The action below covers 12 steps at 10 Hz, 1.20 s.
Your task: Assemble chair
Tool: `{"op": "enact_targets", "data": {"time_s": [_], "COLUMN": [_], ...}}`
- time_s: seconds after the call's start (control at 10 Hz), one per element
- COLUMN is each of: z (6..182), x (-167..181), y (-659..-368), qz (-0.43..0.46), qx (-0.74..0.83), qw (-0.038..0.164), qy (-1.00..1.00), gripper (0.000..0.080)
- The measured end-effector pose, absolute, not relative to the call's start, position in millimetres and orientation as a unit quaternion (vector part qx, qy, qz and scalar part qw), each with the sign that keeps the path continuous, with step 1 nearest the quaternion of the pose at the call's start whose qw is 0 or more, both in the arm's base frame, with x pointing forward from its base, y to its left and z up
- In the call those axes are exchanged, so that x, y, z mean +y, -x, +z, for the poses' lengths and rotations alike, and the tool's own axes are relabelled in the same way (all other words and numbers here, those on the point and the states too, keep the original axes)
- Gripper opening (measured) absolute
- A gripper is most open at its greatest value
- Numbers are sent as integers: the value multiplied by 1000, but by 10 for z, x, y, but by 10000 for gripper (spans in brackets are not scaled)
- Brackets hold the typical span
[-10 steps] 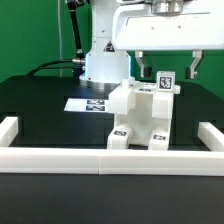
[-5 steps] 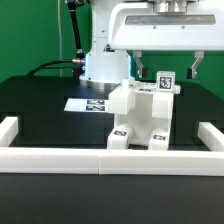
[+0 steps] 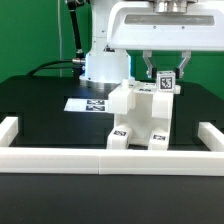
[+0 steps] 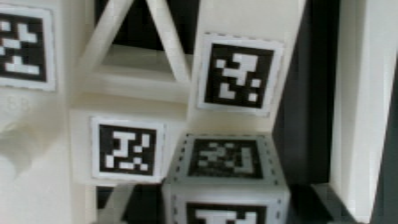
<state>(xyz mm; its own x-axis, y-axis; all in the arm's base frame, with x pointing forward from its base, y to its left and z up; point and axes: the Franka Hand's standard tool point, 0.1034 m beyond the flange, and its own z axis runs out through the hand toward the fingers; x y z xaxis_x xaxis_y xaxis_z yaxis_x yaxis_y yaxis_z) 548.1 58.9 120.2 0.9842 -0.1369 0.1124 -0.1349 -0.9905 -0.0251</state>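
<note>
The partly joined white chair stands near the front border wall, with tag markers on its feet. A small tagged chair part sits on its upper right end. My gripper hangs straight above that part, with a finger on each side of it. The jaws are closed on the part. The wrist view shows the tagged part close up between the jaws and tagged faces of the chair beyond it. I cannot make out the fingertips there.
The low white border wall runs along the front and both sides. The marker board lies flat on the black table behind the chair. The robot base and a cable stand at the back.
The two fingers have moved inward toward the small tagged part. The gripper body has turned, and the chair has not moved.
</note>
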Motion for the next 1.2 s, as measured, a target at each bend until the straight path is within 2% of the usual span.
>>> {"op": "enact_targets", "data": {"time_s": [1.2], "z": [1200], "x": [601], "y": [-5478], "qz": [-50], "qx": [388], "qw": [28], "qy": [920], "gripper": [284]}}
